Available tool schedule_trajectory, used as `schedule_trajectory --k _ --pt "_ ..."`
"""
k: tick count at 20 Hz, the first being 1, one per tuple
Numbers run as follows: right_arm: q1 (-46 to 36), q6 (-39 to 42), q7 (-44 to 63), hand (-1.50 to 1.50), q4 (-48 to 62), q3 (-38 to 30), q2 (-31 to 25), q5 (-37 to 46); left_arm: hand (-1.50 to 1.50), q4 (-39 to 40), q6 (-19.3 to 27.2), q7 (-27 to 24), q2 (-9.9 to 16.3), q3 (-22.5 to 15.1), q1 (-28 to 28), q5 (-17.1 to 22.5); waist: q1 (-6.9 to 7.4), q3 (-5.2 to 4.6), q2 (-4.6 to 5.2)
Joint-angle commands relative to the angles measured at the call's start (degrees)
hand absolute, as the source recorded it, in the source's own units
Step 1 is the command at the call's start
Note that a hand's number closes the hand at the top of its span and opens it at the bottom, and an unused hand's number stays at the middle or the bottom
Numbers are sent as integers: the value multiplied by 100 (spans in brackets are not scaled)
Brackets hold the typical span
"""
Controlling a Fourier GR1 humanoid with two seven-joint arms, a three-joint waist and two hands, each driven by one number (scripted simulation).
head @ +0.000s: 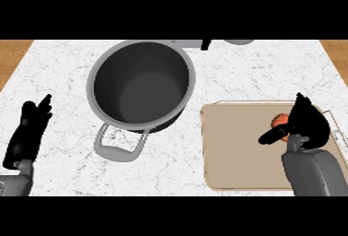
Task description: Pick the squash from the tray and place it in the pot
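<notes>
Right robot hand over tan tray, fingers and thumb curled round orange squash, mostly hidden. Left robot hand rests open on bench. Grey pot well apart.

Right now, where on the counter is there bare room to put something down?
Bare marble lies between the pot and the left robot hand, and along the near edge below the pot's handle. The tray's left and near parts are bare too. It is crowded on the tray's right, where the right robot hand curls over the squash.
</notes>
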Motion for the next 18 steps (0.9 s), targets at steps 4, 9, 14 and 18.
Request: schedule_trajectory --k 4,9,14,18 --pt "96 69 385 -150 435 -235 152 129 0 60 -215 6 47 228 -53 3 -8 -1 0" --pt "-274 -35 139 -150 964 -501 140 49 0 -266 -205 72 -188 203 179 -187 17 0 -1" --pt "-442 -209 22 -150 1347 -657 227 19 0 286 -406 -531 -184 472 155 -209 10 -1 2" --pt "-211 -637 -368 -150 1566 -676 229 41 0 299 -186 -220 -478 327 -150 -540 -12 -1 3"
